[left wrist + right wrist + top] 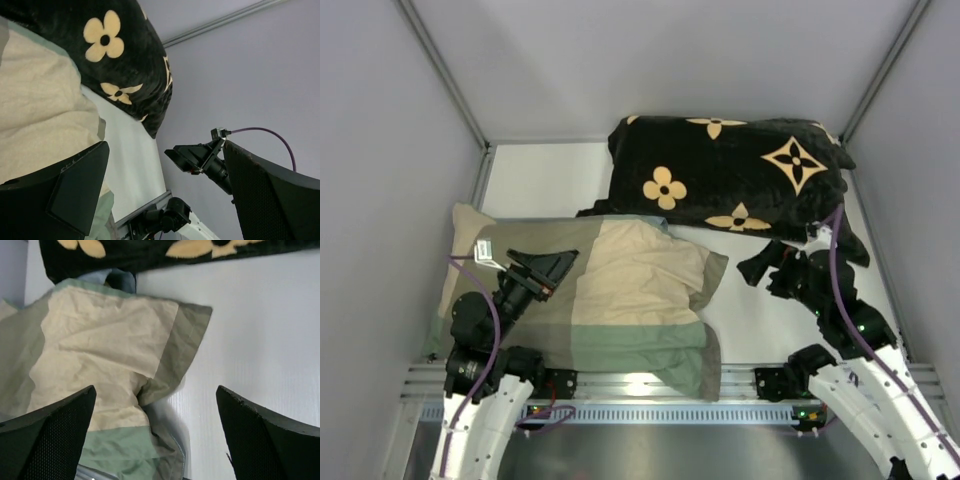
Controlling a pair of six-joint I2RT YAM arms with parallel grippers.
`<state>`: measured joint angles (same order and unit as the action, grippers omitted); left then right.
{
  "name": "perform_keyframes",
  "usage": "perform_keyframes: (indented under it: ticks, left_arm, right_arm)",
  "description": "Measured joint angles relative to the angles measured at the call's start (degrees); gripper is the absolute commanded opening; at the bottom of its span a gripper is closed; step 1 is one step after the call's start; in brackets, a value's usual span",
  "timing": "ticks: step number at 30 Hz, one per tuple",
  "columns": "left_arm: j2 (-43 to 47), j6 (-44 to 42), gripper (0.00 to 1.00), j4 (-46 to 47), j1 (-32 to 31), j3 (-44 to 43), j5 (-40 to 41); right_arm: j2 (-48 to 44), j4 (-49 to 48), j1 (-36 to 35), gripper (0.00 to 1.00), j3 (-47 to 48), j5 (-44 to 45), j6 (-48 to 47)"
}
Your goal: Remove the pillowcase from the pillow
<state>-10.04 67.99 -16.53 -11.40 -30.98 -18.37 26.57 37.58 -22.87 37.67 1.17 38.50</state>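
Near-left part of the pillowcase (620, 300) hidden under the left arm. Hard to make out how much of the pillow (460, 225) sits inside, with only 1 cream corner showing at far left. Left gripper (548, 268) over the olive block, spread wide and holding nothing, not touching the cloth. Right gripper (758, 268) over bare table (770, 325), equally wide and empty. Wrinkled beige middle, olive sides, sage near strip, 1 grey-blue fold at the far edge. Farthest, a black cushion (720, 170), partly behind the right arm.
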Motion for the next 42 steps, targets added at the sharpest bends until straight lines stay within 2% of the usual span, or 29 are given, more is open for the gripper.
perform_keyframes:
  ticks: [4,9,12,21,27,30,37,40,42]
  left_arm:
    - [-1.0,-1.1,0.99,-6.3,0.0,-1.3,0.9]
    - [-5.2,-5.4,0.99,-13.4,0.0,-7.5,3.6]
    - [-4.6,-7.4,0.99,-15.2,0.0,-8.7,5.3]
    - [-4.4,-9.4,0.99,-18.6,0.0,-8.6,6.9]
    - [-7.3,-9.9,0.99,-19.1,0.0,-8.3,5.9]
    - [-7.4,-10.1,0.99,-19.6,0.0,-8.3,5.6]
    - [-7.4,-11.0,0.99,-19.6,0.0,-8.3,4.6]
    - [-7.4,-11.0,0.99,-19.7,0.0,-8.3,4.2]
    - [-7.4,-10.9,0.98,-19.7,0.0,-8.3,4.2]
  right_arm:
    - [3.9,-4.4,0.0,0.99,-4.2,-6.7,0.1]
    - [9.8,-29.5,0.0,0.99,-19.4,-25.1,7.1]
    - [18.4,-37.2,0.0,0.99,-24.3,-29.3,9.5]
    - [26.4,-38.5,0.0,1.00,-22.7,-25.1,2.5]
    - [36.5,-48.3,-0.6,0.99,-23.1,-28.1,3.5]
    - [40.0,-55.2,-4.2,0.99,-23.8,-28.8,4.6]
    - [41.8,-63.6,-19.0,0.99,-26.1,-24.2,7.9]
    - [42.9,-67.0,-23.9,0.93,-26.8,-22.2,9.4]
    - [45.0,-69.7,-25.2,0.79,-26.8,-21.8,9.9]
